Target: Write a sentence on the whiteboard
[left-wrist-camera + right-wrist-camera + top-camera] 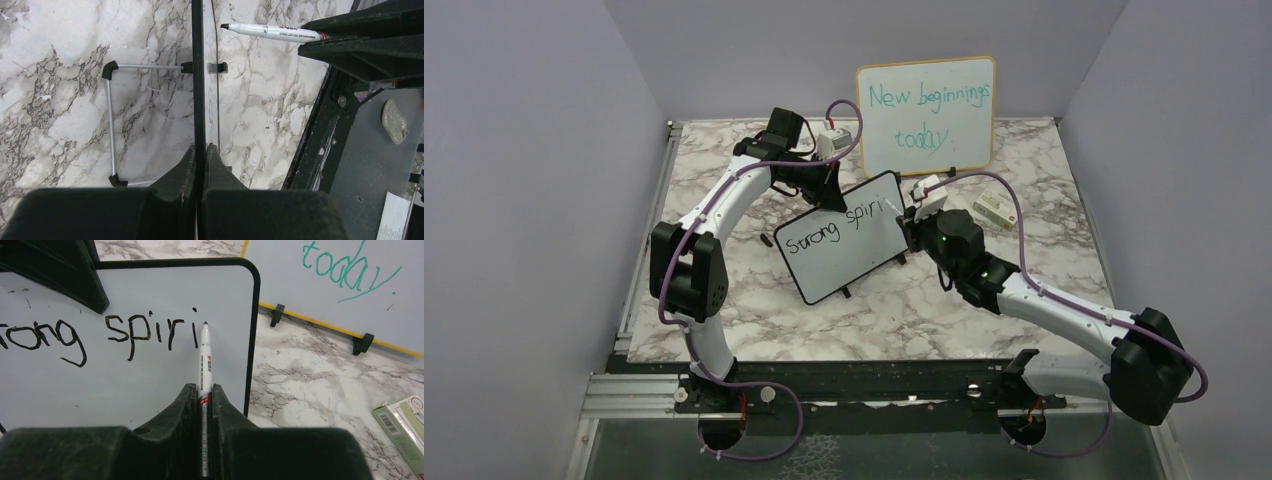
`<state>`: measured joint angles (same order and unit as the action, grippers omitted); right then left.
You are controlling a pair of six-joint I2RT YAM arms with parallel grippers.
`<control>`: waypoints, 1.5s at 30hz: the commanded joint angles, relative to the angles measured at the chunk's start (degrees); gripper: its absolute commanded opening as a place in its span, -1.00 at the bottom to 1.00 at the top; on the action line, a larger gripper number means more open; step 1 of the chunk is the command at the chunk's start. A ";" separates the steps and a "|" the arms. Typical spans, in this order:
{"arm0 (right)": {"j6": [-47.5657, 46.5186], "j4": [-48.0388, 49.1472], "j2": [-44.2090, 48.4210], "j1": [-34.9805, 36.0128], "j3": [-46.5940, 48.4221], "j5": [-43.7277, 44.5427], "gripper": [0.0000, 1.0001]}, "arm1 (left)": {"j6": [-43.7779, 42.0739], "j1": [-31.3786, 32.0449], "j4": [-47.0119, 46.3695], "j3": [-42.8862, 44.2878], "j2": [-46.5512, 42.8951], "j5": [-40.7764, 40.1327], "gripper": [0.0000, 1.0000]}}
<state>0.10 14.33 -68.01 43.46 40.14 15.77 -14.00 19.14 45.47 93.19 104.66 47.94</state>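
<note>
The small black-framed whiteboard (844,240) stands tilted at mid table and reads "Strong spiri" in black. My left gripper (829,180) is shut on its top edge; the left wrist view shows the whiteboard (198,75) edge-on, pinched at my left gripper (202,149). My right gripper (916,215) is shut on a white marker (205,360), whose black tip rests on the whiteboard (150,375) just right of the last "i". In the right wrist view my right gripper (204,390) clamps the barrel. The marker (270,31) also shows in the left wrist view.
A larger wood-framed board (927,113) with teal writing "New beginnings today." stands at the back. A small white box (992,210) lies to the right of the boards. A wire stand (112,125) props the whiteboard from behind. The table's dark front rail (854,385) runs along the near edge.
</note>
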 commanded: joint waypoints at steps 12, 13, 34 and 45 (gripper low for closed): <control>-1.40 3.61 -2.30 0.22 2.53 1.51 -0.99 | -2.88 0.46 1.10 -1.79 -0.51 -3.30 -1.00; -1.41 3.60 -2.38 0.22 2.68 1.39 -0.99 | -2.88 0.46 1.11 -1.79 -0.51 -3.31 -1.00; -0.41 2.70 -3.81 0.22 3.26 6.52 -0.99 | -3.25 0.46 1.05 -1.88 -0.80 -2.79 -1.00; -0.27 2.97 -2.67 0.22 2.87 7.41 -0.99 | -3.06 0.46 1.06 -1.92 -0.62 -3.15 -1.00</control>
<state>-0.58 16.12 -71.33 43.55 41.21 22.06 -13.98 19.14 45.28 93.01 104.55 47.94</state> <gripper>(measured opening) 0.166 0.026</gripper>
